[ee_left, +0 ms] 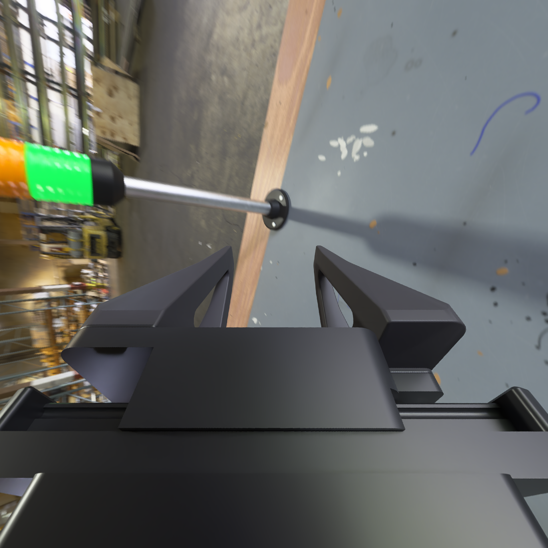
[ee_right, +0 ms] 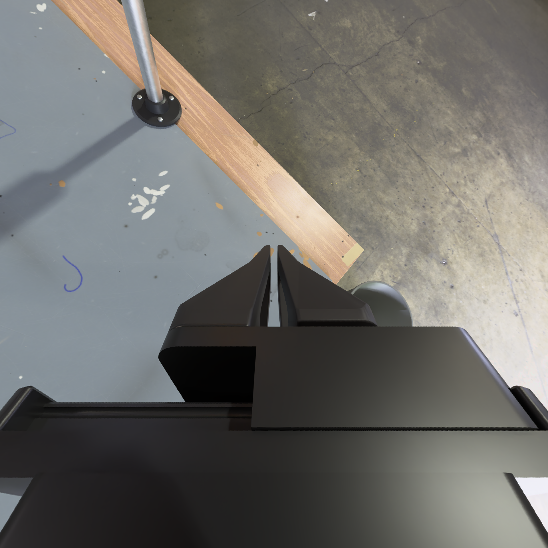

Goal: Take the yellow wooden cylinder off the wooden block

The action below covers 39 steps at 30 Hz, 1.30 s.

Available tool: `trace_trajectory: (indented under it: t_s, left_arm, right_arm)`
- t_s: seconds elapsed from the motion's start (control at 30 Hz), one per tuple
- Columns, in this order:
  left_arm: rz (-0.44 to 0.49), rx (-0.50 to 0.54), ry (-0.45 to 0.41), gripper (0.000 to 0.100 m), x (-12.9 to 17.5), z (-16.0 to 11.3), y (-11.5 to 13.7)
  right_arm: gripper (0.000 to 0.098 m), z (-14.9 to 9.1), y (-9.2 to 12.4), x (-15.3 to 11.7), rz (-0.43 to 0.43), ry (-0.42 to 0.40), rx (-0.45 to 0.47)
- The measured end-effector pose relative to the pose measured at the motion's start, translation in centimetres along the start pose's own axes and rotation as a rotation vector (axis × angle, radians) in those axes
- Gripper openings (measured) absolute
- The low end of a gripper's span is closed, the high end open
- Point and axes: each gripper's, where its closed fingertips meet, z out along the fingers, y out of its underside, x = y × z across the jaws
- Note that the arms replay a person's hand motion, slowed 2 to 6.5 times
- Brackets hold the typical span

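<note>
No yellow wooden cylinder and no wooden block show in either view. My left gripper (ee_left: 273, 252) is open and empty, its black fingers spread wide over the wooden edge strip of the grey table (ee_left: 415, 178). My right gripper (ee_right: 274, 246) is shut with nothing between its fingers, which leave only a thin slit. It hangs above the grey table (ee_right: 89, 311) close to its wooden-edged corner.
A metal pole (ee_left: 195, 197) on a black round base (ee_left: 277, 209) stands at the table edge, with a green and orange top; it also shows in the right wrist view (ee_right: 142, 50). The wooden edge strip (ee_right: 252, 166) borders cracked concrete floor (ee_right: 415, 148). Shelving stands beyond.
</note>
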Motion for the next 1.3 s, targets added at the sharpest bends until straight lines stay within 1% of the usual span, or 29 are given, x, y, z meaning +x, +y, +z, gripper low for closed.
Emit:
trace_trajectory:
  t_s: [0.13, 0.3, 0.47, 0.73, 0.87, 1.03, 1.23, 1.3]
  left_arm:
    - [-0.092, -0.063, 0.146, 0.044, -0.3, -0.7, 4.0]
    - [-0.171, -0.155, 0.320, 0.044, 1.1, -1.8, 8.4]
    - [-0.208, -0.262, 0.487, 0.044, 4.1, -3.3, 11.8]
    - [-0.212, -0.484, 0.644, 0.043, 9.2, -4.1, 16.7]
    - [-0.224, -0.560, 0.697, 0.042, 11.3, -4.0, 18.5]
    - [-0.255, -0.590, 0.736, 0.040, 12.7, -3.7, 19.2]
    - [-0.284, -0.610, 0.738, 0.032, 13.4, -3.2, 19.7]
    - [-0.283, -0.629, 0.736, 0.027, 13.6, -3.1, 20.1]
  right_arm:
    - [0.0039, 0.0, 0.0, 0.0, 0.000, 0.001, 0.000]
    - [0.0039, 0.1, 0.1, 0.0, 0.002, 0.000, 0.000]
    - [0.0038, 0.1, 0.2, -0.1, 0.003, -0.001, -0.001]
    - [0.0038, 0.1, 0.1, 0.0, 0.002, 0.002, 0.001]
    - [0.0037, 0.1, 0.2, -0.1, 0.004, 0.002, 0.001]
    - [0.0037, 0.1, 0.2, -0.1, 0.011, 0.003, 0.002]
    - [0.0033, 0.1, 0.2, -0.1, 0.014, 0.004, 0.003]
    - [0.0032, 0.1, 0.2, -0.1, 0.014, 0.004, 0.003]
